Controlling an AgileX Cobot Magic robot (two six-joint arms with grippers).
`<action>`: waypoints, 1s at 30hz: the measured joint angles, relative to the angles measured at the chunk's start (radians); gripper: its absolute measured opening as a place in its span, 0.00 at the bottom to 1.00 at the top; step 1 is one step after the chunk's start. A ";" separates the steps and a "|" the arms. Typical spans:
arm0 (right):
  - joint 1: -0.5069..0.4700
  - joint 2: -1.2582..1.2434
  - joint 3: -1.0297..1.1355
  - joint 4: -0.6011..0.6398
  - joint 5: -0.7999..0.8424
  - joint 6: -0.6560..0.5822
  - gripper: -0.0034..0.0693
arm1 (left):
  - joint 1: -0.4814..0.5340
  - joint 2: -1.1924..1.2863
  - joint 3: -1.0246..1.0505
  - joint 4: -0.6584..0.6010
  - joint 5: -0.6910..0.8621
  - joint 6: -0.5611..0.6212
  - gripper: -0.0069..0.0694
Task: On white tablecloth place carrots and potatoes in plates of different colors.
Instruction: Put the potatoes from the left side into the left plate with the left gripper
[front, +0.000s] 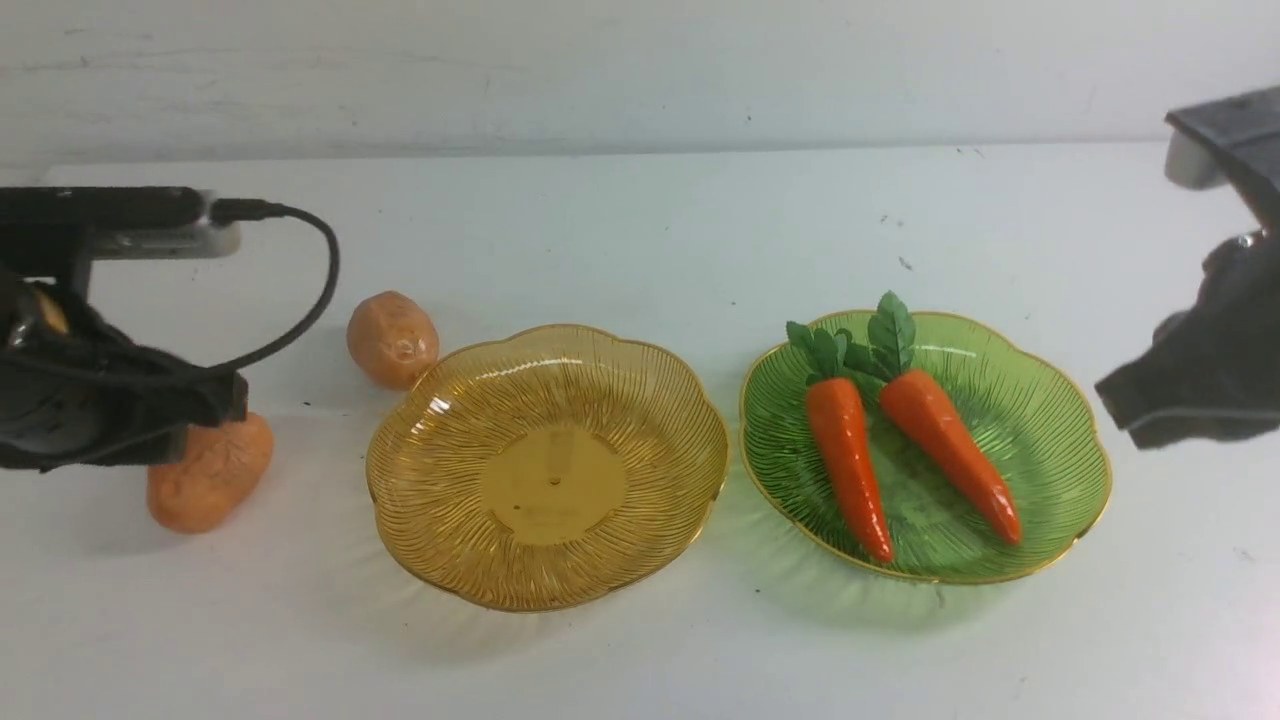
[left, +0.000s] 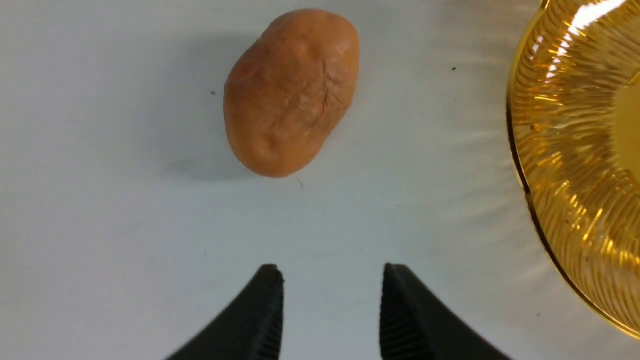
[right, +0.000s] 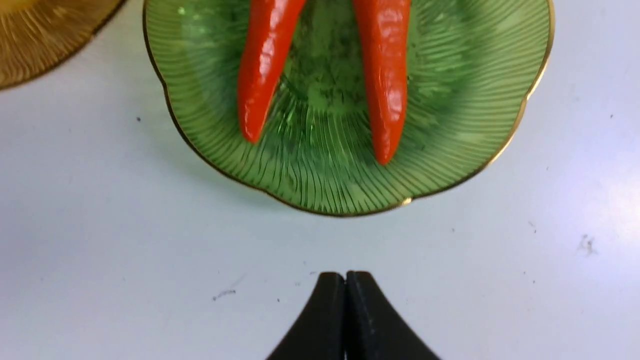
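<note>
Already the green plate (front: 1060, 470) holds both carrots, the left carrot (front: 848, 460) and the right carrot (front: 950, 450). They lie side by side with leaves toward twelve o'clock and tips toward five. With that colour taken, the amber plate (front: 545, 480), just beside the green one at its nine o'clock, stands bare, plainly kept for the potatoes. Both of those lie on the white tablecloth (front: 640, 660). The far potato (front: 392, 338) is at ten o'clock from the amber plate, right against its rim, touching or nearly so. The near potato (front: 225, 470) is at nine o'clock, apart from the rim and partly hidden by the left arm.

The left gripper (left: 332, 280) hangs over the cloth with its jaws spread part-way and nothing between them. Its wrist view shows a potato straight ahead, which I judge to be the near one, since bare cloth separates it from the plate. The gap looks narrower than the potato, so the jaws probably need more room before a grasp. The right gripper (right: 345, 282) has its jaws pressed together on nothing. It sits off at three o'clock from the green plate, probably parked clear because its share looks done.
</note>
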 joint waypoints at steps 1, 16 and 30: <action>0.000 -0.004 0.018 0.000 -0.001 -0.001 0.03 | 0.005 0.049 -0.029 0.000 0.004 0.021 0.48; 0.000 -0.005 0.083 -0.003 -0.079 -0.005 0.03 | 0.106 0.458 -0.224 0.037 -0.051 0.138 0.79; 0.000 -0.005 0.083 0.000 -0.087 -0.006 0.03 | 0.102 0.417 -0.234 -0.022 0.021 0.154 0.53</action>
